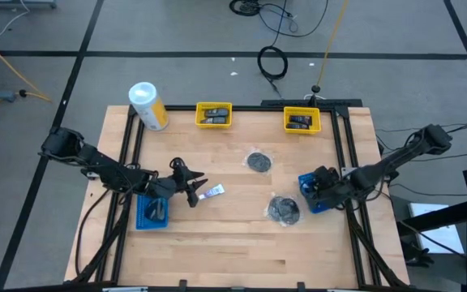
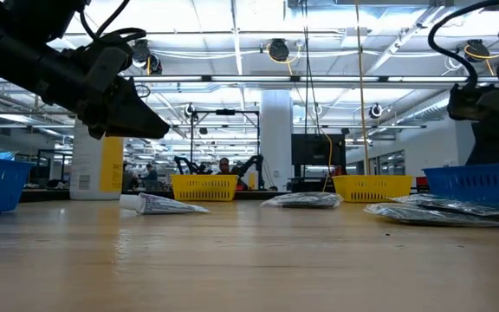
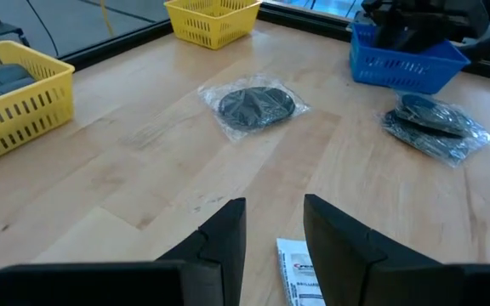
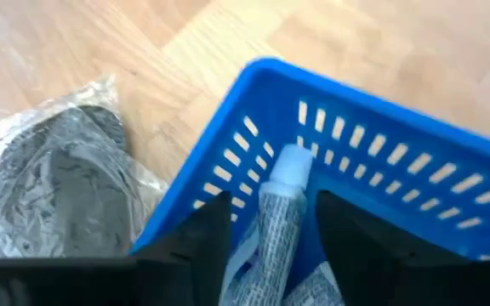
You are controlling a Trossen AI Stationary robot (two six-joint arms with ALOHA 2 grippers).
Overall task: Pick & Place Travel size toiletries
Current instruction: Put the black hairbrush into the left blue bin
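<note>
Hovering my left pincer (image 1: 194, 191) well above the tabletop (image 1: 217, 243), I have its fingers (image 3: 225, 231) parted narrowly and empty, lined up over the white tube (image 1: 212, 191) that lies flat right ahead of them; I judge that is the next pick, since the gap already suits the tube's width. The left blue tray (image 1: 152, 212) sits partly under this arm, already holding a dark item, so the carry should be short. My right pincer (image 4: 266, 225) is over the right blue tray (image 1: 315, 193), fingers spread with a white tube (image 4: 281, 212) between them inside the tray; I cannot tell whether they grip it or have let go. Two wrapped discs (image 1: 259, 161) (image 1: 284, 209) lie loose on the tabletop, one mid-table, one just beside the right tray. Both yellow trays (image 1: 213, 114) (image 1: 302, 119) at the far edge hold dark items.
</note>
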